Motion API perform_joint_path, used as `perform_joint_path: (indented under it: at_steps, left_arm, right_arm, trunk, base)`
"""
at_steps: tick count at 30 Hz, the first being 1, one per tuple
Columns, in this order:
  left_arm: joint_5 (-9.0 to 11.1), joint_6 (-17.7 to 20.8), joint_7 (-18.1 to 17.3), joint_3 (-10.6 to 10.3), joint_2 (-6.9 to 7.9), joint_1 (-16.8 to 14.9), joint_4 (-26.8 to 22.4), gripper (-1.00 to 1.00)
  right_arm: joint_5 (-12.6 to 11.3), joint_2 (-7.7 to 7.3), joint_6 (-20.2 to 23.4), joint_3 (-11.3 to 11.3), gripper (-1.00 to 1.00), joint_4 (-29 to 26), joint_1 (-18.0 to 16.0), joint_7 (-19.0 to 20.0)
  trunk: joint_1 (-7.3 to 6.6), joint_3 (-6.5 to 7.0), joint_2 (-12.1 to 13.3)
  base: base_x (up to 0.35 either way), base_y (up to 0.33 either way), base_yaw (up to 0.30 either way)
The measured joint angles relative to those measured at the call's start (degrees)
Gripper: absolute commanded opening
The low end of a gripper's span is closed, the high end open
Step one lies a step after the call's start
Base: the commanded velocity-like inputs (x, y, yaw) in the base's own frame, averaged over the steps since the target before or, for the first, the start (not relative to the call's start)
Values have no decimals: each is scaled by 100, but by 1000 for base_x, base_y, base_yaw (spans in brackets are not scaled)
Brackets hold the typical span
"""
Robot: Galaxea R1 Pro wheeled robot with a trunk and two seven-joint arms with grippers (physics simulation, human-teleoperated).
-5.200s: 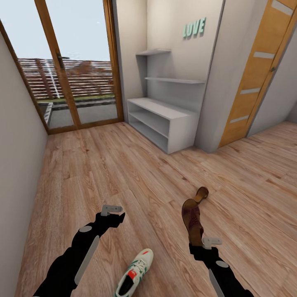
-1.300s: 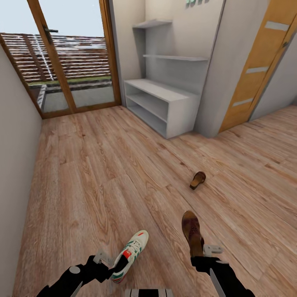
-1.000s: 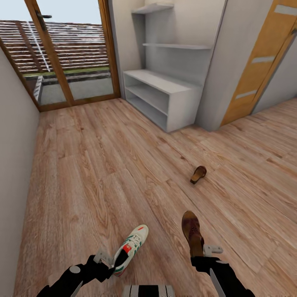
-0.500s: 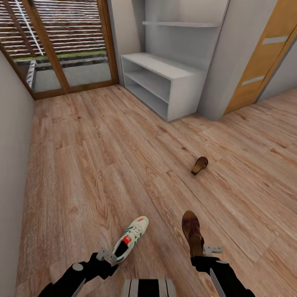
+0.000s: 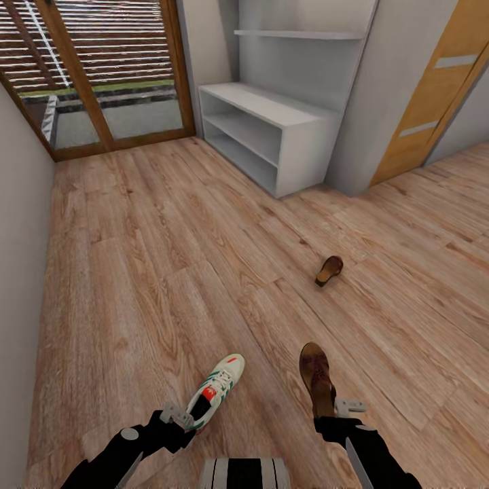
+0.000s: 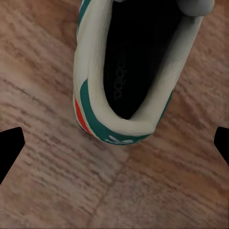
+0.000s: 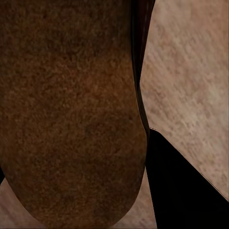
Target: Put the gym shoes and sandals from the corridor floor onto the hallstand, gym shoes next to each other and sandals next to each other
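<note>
Left pincer open at gym shoe heel, toe forward-right | right pincer holds sandal, lengthwise forward

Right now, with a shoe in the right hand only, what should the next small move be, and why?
Probably bring the left hand onto the gym shoe and close it. The left hand is open at the gym shoe's heel, the right hand holds a sandal, and the rack's tiers look bare and far ahead.
</note>
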Motion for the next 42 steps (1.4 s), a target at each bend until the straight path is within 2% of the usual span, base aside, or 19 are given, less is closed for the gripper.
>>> perform_joint_path:
  at_steps: [6,13,17,22,29,34,42]
  left_arm:
    - [-17,8,7,-1,7,-72,-62,100]
    - [-361,11,14,-5,9,-93,-78,100]
    - [-448,16,16,-7,19,-94,-289,100]
    - [-475,26,16,-1,34,-99,-502,100]
    - [-479,28,16,0,24,-177,-547,100]
    - [-479,28,16,-1,22,-188,-549,100]
    - [-479,28,16,0,27,-189,-551,100]
  right_arm:
    - [-1,0,0,0,-100,-4,0,0]
    - [1,0,0,0,-100,-6,0,0]
    - [-1,0,0,0,-100,-6,0,0]
    - [0,0,0,0,-100,-6,0,-1]
    - [1,0,0,0,-100,-6,0,0]
    - [1,0,0,0,-100,-5,0,0]
    - [1,-1,0,0,-100,-6,0,0]
  trunk:
    - [16,-175,-8]
    - [15,-191,-8]
    - [15,-191,-8]
    - [15,-192,-8]
    - [15,-199,-8]
    - [28,-346,-15]
    - [28,-366,-15]
  base:
    - [0,0,0]
    - [0,0,0]
    - [0,0,0]
    - [0,0,0]
    - [0,0,0]
    - [0,0,0]
    - [0,0,0]
